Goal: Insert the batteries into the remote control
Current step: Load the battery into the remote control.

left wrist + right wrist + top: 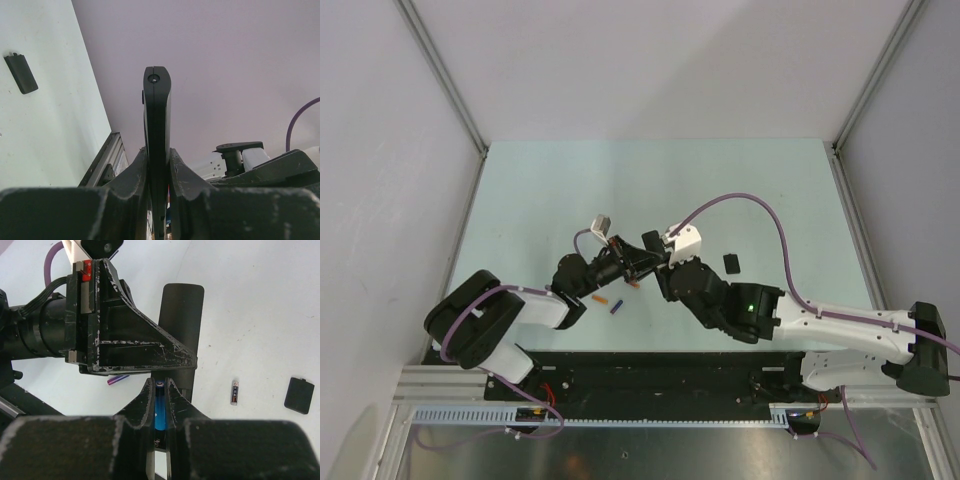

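Observation:
The remote control [157,110], a slim black bar, stands edge-on between the fingers of my left gripper [157,152], which is shut on it. In the right wrist view the remote control [181,315] runs up past the left gripper's frame [120,340]. My right gripper [160,385] is shut on a blue battery [160,410], held lengthwise right over the remote's lower part; a spring shows just below it. Both grippers meet above the table's middle [638,263]. Loose batteries lie on the table: purple [118,379], dark grey [234,391], orange [601,298].
A small black battery cover [299,395] lies flat on the table to the right of the grippers, also seen as the cover [731,262] from above. Another bluish battery [616,307] lies beside the orange one, near the left arm's forearm [535,305].

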Motion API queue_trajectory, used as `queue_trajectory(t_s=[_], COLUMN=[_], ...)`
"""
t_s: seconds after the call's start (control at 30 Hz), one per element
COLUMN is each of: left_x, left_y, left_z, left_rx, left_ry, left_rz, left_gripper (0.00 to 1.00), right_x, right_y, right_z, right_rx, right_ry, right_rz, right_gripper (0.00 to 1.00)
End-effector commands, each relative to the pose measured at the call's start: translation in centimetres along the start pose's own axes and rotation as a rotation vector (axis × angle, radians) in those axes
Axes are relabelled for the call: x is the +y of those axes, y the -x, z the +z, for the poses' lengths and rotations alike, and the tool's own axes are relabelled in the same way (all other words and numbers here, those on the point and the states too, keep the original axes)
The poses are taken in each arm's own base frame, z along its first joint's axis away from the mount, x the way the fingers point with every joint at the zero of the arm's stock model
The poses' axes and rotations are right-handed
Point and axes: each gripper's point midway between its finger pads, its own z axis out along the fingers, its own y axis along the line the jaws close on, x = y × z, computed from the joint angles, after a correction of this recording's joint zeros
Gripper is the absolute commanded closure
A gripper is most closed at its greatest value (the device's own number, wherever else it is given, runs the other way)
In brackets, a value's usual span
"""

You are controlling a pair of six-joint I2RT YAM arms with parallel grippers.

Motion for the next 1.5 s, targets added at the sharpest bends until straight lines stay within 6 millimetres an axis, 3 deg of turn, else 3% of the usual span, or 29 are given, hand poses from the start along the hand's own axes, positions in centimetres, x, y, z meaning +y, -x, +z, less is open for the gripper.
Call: queue_trajectory(t_s=[0.0, 0.77, 0.97, 1.47], left_x=[-5.7, -6.5, -7.1, -7.6], left_y=[0.0, 1.3, 1.1, 1.1], left_z=[-0.7, -1.5, -1.5, -2.0], left_rx=[-0.017, -0.127, -0.131, -0.150], left_ry=[-0.218, -0.238, -0.253, -0.267], left_rz=[0.075, 0.148, 0.162, 0.166], left_gripper=[1.00, 1.00, 1.00, 1.00], right_x=[0.0, 1.0, 1.4, 2.2], right_y=[1.0, -1.5, -3.2, -4.9], right_z=[0.0, -1.0, -0.5, 0.2], right_rx=[-0.056, 0.053, 0.117, 0.199], right_ry=[-0.028, 0.003, -0.001, 0.001], right_rz=[0.046, 0.131, 0.112, 0.122], right_gripper=[1.00, 1.00, 1.00, 1.00])
